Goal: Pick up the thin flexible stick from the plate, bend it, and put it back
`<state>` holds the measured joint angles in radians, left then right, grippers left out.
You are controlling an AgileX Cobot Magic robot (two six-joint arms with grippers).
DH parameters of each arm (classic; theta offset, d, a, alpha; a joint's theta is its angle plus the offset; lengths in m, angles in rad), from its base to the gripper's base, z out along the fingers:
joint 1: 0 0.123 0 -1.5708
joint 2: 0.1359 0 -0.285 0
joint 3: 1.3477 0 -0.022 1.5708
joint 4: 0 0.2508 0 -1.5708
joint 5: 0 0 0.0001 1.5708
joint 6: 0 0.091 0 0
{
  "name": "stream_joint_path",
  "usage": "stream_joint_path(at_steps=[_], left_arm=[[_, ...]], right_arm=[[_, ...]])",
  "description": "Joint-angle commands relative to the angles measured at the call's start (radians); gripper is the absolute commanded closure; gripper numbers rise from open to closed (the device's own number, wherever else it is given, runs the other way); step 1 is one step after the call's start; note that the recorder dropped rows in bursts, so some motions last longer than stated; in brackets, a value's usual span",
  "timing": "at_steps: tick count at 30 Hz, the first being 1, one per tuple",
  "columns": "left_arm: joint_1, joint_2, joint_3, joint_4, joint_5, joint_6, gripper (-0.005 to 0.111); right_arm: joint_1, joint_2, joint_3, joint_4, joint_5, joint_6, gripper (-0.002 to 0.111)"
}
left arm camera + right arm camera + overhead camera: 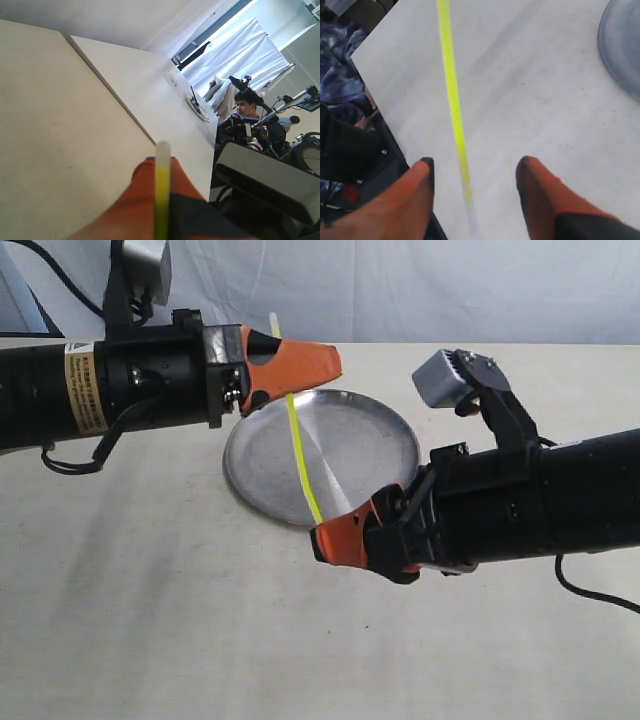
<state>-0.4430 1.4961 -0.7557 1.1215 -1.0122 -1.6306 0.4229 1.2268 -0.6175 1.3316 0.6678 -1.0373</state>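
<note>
The thin flexible stick [300,455] is lifted and hangs slanted above the silver plate [370,450]. Its pale upper end pokes out over my left gripper [330,365], which is shut on it near that end. In the left wrist view the stick [162,190] lies pressed along the orange fingers [145,200]. Its lower end reaches my right gripper [325,538] at the plate's near rim. The right wrist view shows the stick [452,95] ending between the spread fingers of the open right gripper [474,167], touching neither. The plate's rim [620,45] shows at one corner.
The pale table [150,620] stretches all around the plate. Its edge [375,105] runs close beside the right gripper, with dark equipment [345,145] below it. A person [246,107] and more gear [260,175] sit beyond the table's far end.
</note>
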Motion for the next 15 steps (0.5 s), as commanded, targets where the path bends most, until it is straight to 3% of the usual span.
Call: stream_joint_path(at_steps=[1,2,4,5,10,15], left_arm=[[-0.027,0.000,-0.003,-0.051,-0.011,0.049,0.106],[-0.028,0.000,-0.003,-0.056,-0.013,0.069,0.106],[-0.028,0.000,-0.003,-0.056,-0.013,0.099,0.106],[-0.028,0.000,-0.003,-0.043,0.001,0.150,0.106],[-0.028,0.000,-0.003,0.127,0.100,0.194,0.106],[-0.028,0.000,-0.003,0.321,0.115,0.077,0.107]], right_arm=[[-0.002,0.057,0.004,0.055,0.053,-0.008,0.059],[-0.002,0.070,0.004,0.066,0.073,-0.011,0.063],[-0.002,0.084,0.004,0.073,0.109,-0.022,0.081],[-0.002,0.083,0.004,0.075,0.127,-0.029,0.110],[-0.002,0.033,0.004,0.100,0.140,-0.064,0.108],[-0.004,-0.084,0.004,0.091,0.016,-0.066,0.108]])
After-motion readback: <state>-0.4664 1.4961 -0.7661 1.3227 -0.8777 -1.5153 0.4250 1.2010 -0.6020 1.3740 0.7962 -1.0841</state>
